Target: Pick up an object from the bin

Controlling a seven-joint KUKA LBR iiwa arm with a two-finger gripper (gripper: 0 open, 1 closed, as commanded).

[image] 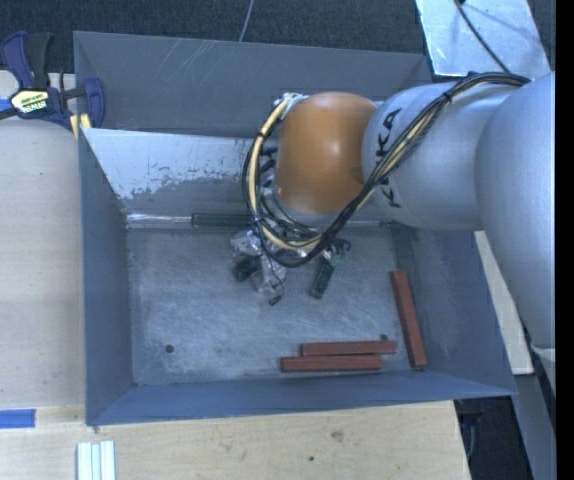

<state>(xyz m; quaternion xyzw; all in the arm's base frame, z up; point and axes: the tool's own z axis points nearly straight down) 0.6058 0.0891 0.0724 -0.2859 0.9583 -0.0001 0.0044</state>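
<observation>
Currently gripper [295,286] spread open over bare mid-floor, holding nothing. Count: three reddish-brown bars, first bar [349,348] just beside second bar [330,364] at near wall, third bar [407,320] along right wall (all apart from gripper). One dark rod [222,220] at far wall. Grey bin [102,298], scuffed floor.

We saw the bin floor [177,308] bare toward the view's left; three reddish bars [347,348] blocked the near-right corner.

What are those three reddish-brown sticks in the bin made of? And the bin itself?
The reddish-brown sticks look like wood, though it might be plastic: they are flat, dull and straight-edged, with no shine. The bin looks like grey painted metal: its sloped back wall is scuffed, with paler scratches showing through.
</observation>
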